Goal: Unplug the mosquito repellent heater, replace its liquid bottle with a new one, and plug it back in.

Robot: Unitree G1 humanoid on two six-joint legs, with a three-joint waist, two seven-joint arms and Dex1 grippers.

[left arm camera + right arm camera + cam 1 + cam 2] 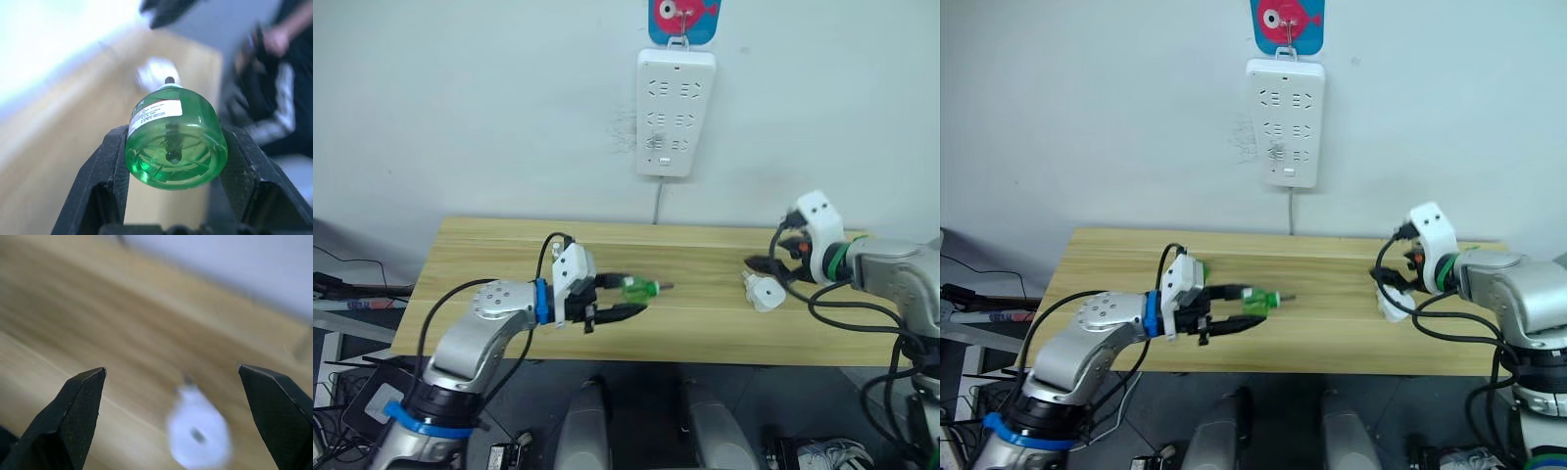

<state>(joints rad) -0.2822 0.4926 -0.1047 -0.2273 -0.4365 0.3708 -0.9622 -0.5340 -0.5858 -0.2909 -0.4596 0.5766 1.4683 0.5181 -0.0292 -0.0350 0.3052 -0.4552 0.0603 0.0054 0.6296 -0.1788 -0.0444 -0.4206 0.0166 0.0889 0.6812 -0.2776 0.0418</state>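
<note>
Bottle removed from heater.
Left tool point(628, 296) is gripping the wick bottle point(639, 289); right tool point(765, 264), released, is hovering over the heater point(763, 291) on the surface point(705, 328).

In front of me stands a light wooden table point(509, 294) with a long plank grain, pushed against a plain pale wall point(460, 108). On that wall hangs a white power strip point(674, 113), hooked under a blue and pink tag point(683, 20), its cord point(657, 201) dropping behind the table. Black cables point(347, 284) lie on the dark floor point(333, 392) to my left. Light falls evenly.
</note>
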